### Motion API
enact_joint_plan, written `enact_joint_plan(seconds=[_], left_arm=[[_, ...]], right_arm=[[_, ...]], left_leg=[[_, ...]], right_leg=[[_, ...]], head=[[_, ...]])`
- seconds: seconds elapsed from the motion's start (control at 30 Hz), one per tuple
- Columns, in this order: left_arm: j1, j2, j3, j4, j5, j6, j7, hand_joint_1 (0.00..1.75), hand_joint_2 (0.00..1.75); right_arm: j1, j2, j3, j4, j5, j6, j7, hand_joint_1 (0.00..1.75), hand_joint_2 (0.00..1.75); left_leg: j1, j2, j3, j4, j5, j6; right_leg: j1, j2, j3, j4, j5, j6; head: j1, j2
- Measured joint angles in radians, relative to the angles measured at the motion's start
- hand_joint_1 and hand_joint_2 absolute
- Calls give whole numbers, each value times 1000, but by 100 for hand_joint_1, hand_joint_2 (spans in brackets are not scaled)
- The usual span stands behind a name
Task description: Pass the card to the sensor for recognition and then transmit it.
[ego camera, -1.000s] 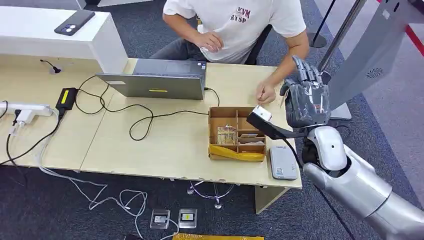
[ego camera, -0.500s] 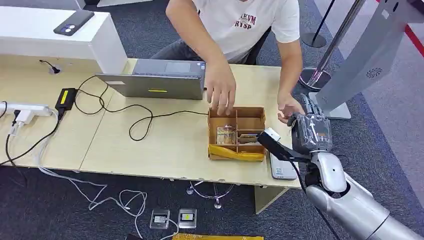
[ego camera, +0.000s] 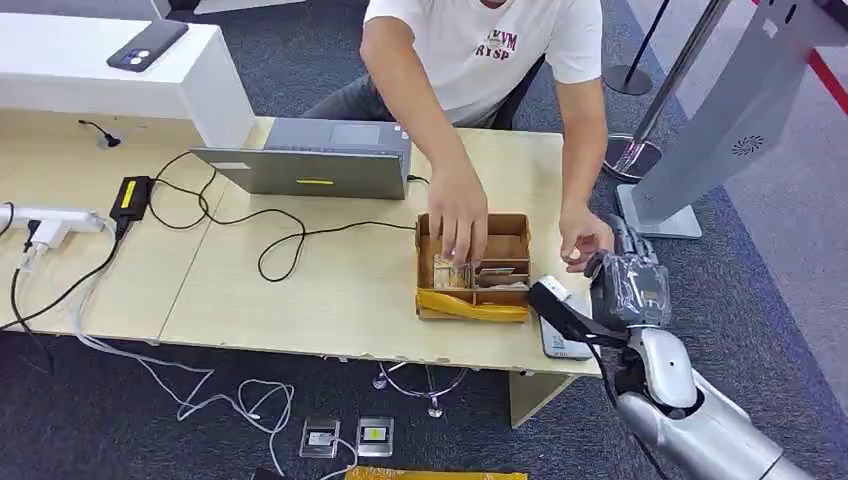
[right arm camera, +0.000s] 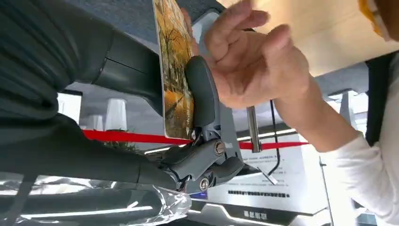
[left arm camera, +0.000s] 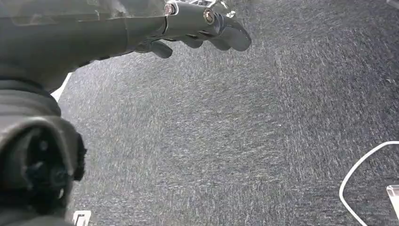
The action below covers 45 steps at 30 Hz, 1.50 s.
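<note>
Right robot hand [ego camera: 628,285] lower than before, card [right arm camera: 175,70] still pinched, beside person's hand [ego camera: 585,238]

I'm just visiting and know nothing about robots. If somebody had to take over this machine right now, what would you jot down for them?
Right hand: holds the card, pinched by its thumb, by the desk's right end.
Left hand: holds nothing, hangs over the carpet.
Sensor: grey pad on the desk beside the cardboard box.
A person's hand is close to the card; their other hand is in the box.
Done: card is in the right hand.
Left: whether it was scanned I cannot tell; the handover is not finished.
</note>
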Motion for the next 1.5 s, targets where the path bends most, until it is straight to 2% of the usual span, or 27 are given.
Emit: enact_joint_plan(seconds=[0.13, 0.33, 0.77, 1.1, 1.5], left_arm=[[0, 0, 0, 0, 0, 0, 0, 0, 0], [0, 0, 0, 0, -13, 0, -14, 0, 0], [0, 0, 0, 0, -19, 0, -21, 0, 0], [-1, 2, 0, 0, -22, 0, -23, 0, 0], [-1, 2, 0, 0, -25, 0, -23, 0, 0]], right_arm=[[4, -2, -1, 0, 0, 0, 0, 175, 175], [102, -19, -56, -6, 12, 18, 17, 175, 175], [155, -15, -60, -6, 9, 21, 15, 175, 175], [200, 2, -68, -2, 8, 19, -4, 175, 175], [205, 36, -74, 19, 19, 22, -38, 175, 175]], left_leg=[[0, 1, 0, 0, 0, 0], [0, 1, 0, 0, 0, 0], [0, 1, 0, 0, 0, 0], [0, 1, 0, 0, 0, 0], [0, 1, 0, 0, 0, 0]], right_leg=[[0, 0, 0, 0, 0, 0], [0, 1, 0, 0, 0, 0], [0, 1, 0, 0, 0, 0], [0, 1, 0, 0, 0, 0], [0, 1, 0, 0, 0, 0]], head=[[0, 0], [0, 0], [0, 0], [0, 0], [0, 0]])
